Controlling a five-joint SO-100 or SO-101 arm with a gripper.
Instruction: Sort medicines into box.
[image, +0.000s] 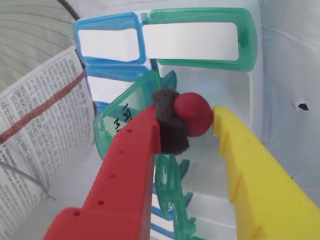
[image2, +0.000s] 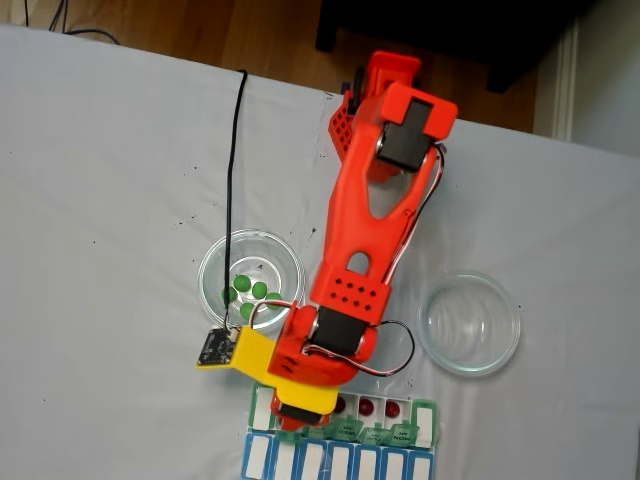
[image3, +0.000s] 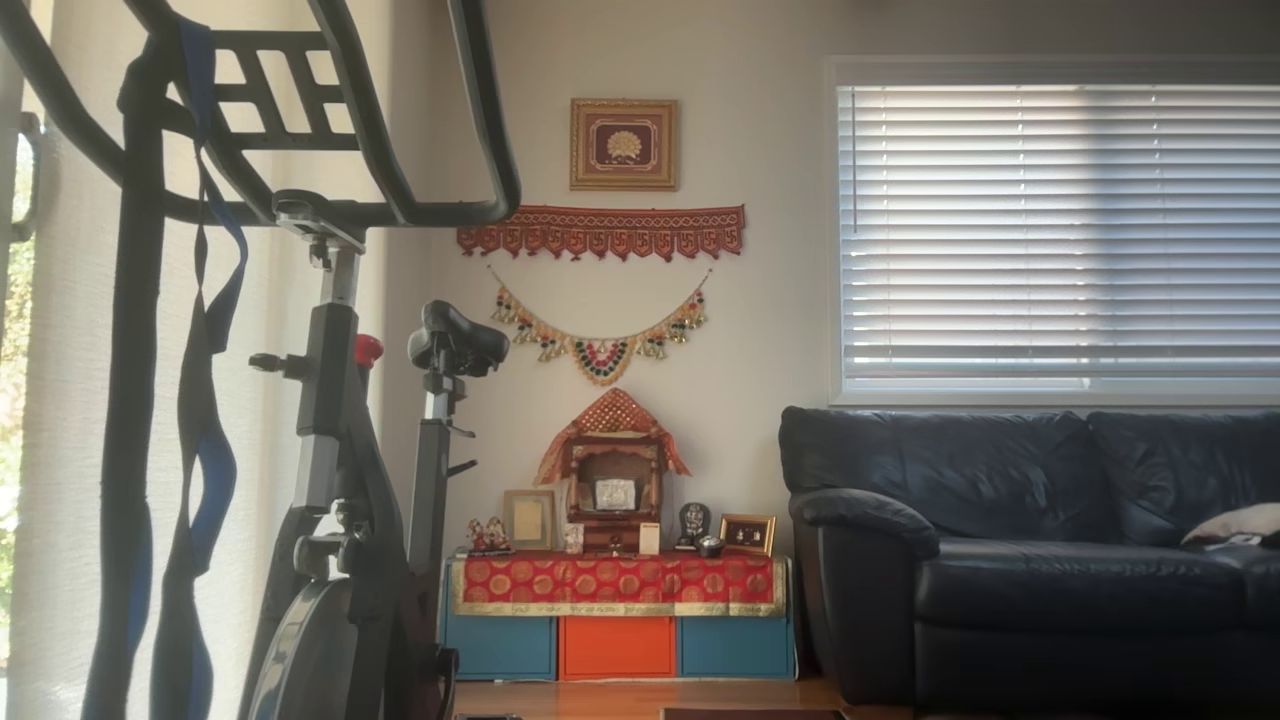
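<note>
In the wrist view a dark red medicine ball sits between the foam pad on my red finger and the yellow finger. My gripper is shut on it, just above an open white compartment of the box. That compartment's green lid stands open to the left. The fixed view shows the arm reaching over the left end of the box. Three compartments there each hold a red ball. Several green balls lie in the left glass dish.
A second glass dish stands empty at the right. The blue row of compartments adjoins the green row. Printed paper lies left of the box in the wrist view. A black cable crosses the white table. The other view shows a living room.
</note>
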